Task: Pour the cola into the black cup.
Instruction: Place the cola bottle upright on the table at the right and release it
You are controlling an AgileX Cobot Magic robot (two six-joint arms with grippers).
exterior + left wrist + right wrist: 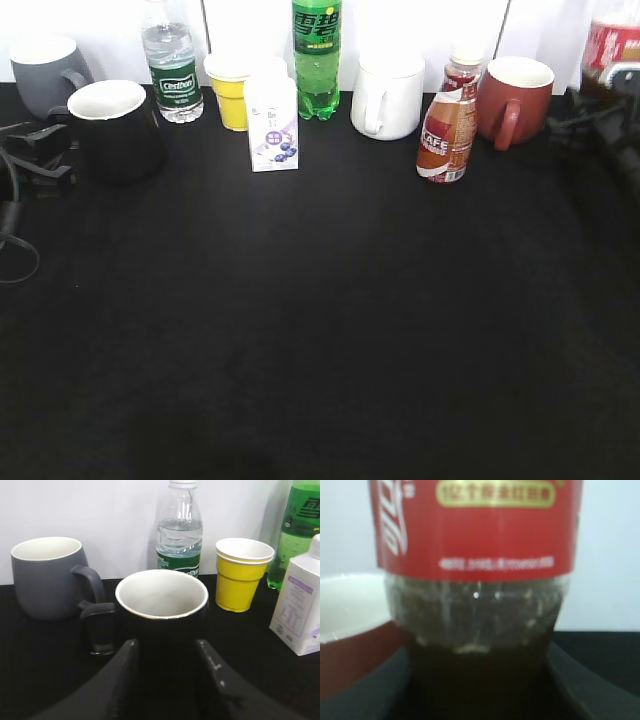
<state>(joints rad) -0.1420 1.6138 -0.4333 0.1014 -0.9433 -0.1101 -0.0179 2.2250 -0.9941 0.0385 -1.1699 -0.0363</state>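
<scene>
Black shiny mug [161, 611] sits in front of our spread left gripper [165, 680]; at two o'clock, our right gripper [480, 690] maybe pinches the red-labelled clear plastic cola bottle [480, 580].

small brown bottle [447, 140]: "CAFE" | cola [476, 575] label: white lettering, blurred, unreadable

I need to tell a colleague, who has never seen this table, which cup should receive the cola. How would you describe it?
Look at the row of drinks along the back of the black table, and go to its left end. There, just in front of the grey mug, stands the black cup, next to the left gripper. It is the only mug with a glossy black outside and a white inside.
</scene>
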